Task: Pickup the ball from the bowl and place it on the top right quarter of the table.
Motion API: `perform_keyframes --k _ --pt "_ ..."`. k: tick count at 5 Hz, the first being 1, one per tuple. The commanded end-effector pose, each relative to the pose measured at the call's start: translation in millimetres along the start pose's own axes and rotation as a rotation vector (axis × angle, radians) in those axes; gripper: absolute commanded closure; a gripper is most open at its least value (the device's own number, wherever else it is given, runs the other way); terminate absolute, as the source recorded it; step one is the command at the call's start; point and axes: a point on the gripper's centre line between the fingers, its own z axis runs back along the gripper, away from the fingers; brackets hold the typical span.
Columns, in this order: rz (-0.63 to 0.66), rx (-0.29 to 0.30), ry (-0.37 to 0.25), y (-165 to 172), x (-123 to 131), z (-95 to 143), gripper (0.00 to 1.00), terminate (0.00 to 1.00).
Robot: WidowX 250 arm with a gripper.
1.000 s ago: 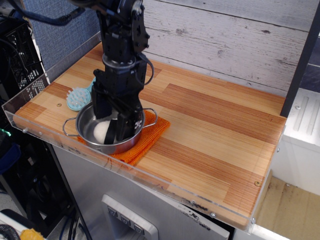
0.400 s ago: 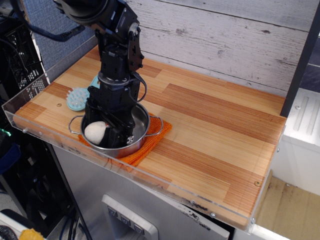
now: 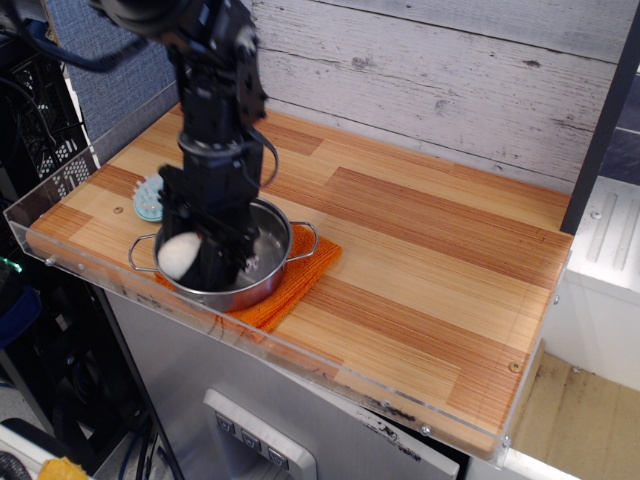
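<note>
- Table (image 3: 420,250): rectangular wooden top of light and reddish-brown planks, seen from above at an angle; a clear acrylic rim (image 3: 300,360) runs along the near edge and round the left corner.
- Back wall (image 3: 450,70): whitewashed horizontal boards, standing directly behind the far edge of the table.
- Left surround: a blue-grey panel (image 3: 110,60) in the far left corner, with a black crate-like frame (image 3: 40,110) beside it, off the table.
- Right surround: a dark upright post (image 3: 600,130) at the far right edge, and a pale metal surface (image 3: 615,235) beyond it.
- Below: a grey cabinet front (image 3: 200,390) under the near edge of the table.
- Orange cloth (image 3: 295,280): lies flat at the near left of the table, under the bowl, its right corner showing free.
- Bowl (image 3: 262,275): shiny steel, two wire loop handles, seated on the cloth; most of its interior is covered by the arm.
- Light-blue brush (image 3: 148,197): on the wood just behind and left of the bowl, partly hidden by the arm.
- Arm (image 3: 215,90): black, coming in from the upper left and descending over the bowl; somewhat blurred.
- Gripper (image 3: 195,255): dark claw clamped on the ball, one finger visible on the ball's right side.
- Ball (image 3: 180,255): white, rounded, held at the left rim of the bowl, at about rim level or just above; the black band cannot be made out.
- Remaining tabletop: the middle and right planks bear nothing visible.
</note>
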Motion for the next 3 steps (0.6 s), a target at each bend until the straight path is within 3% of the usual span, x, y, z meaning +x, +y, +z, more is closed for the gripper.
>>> perform_keyframes --k 1,2,3 --pt "0.098 0.04 -0.274 -4.1 4.4 90.6 1.0 0.0" --pt "0.089 0.027 -0.306 -31.6 28.9 114.9 1.0 0.0" --pt "0.216 0.081 -0.287 -64.3 70.1 123.1 1.0 0.0"
